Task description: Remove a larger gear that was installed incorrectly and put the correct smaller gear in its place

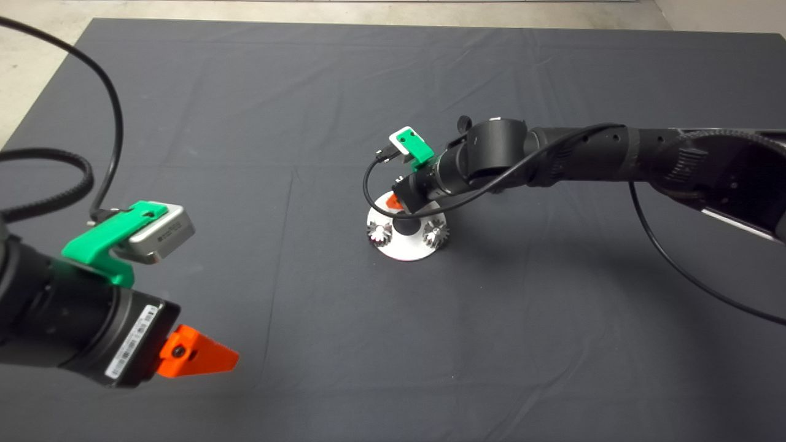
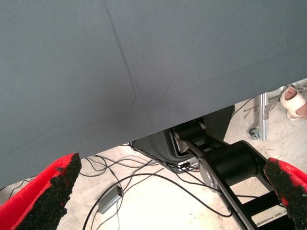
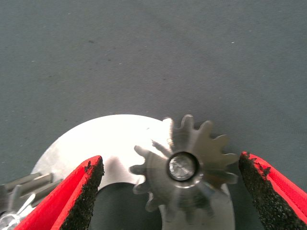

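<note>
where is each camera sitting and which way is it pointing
Head view: above the dark mat, looking down; both arms show, right end effector over the white disc.
Left wrist view: on the waiting left arm, facing the mat edge and floor cables; its open end effector shows.
Right wrist view: looks down between open fingers at a gear.
Shared: head and right wrist both show disc and gear.

Matt grey cloth mat (image 1: pixel 245 123), shiny metal gear (image 3: pixel 184 165), rough black pads (image 3: pixel 88 191)
</note>
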Controlling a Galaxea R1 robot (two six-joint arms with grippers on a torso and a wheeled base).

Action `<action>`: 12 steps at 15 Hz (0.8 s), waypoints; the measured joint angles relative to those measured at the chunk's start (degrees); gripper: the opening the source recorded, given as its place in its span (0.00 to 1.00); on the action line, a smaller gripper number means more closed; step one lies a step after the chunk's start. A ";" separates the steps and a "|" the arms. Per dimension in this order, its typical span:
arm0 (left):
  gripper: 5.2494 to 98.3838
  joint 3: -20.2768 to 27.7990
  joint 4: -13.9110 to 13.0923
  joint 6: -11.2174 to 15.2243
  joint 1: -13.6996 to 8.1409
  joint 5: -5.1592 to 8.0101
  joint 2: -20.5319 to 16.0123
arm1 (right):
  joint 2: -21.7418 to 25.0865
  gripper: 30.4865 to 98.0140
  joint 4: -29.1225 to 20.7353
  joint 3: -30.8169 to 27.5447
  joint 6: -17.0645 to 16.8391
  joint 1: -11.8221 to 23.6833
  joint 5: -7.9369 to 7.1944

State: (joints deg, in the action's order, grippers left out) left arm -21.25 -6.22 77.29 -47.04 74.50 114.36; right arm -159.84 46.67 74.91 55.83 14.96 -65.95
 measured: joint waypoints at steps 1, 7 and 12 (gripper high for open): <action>1.00 0.00 0.00 0.00 0.02 0.00 0.02 | -0.02 0.64 0.05 0.06 0.00 -0.02 0.02; 1.00 0.54 0.00 0.00 0.02 0.00 0.06 | -0.02 0.53 0.09 0.90 0.00 -0.02 0.13; 1.00 0.69 0.00 0.00 0.02 -0.02 0.05 | -0.05 0.44 0.20 1.35 0.01 -0.02 0.41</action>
State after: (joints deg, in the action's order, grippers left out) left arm -20.55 -6.22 77.29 -47.02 74.47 114.41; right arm -159.89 46.86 76.26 55.85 14.93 -65.54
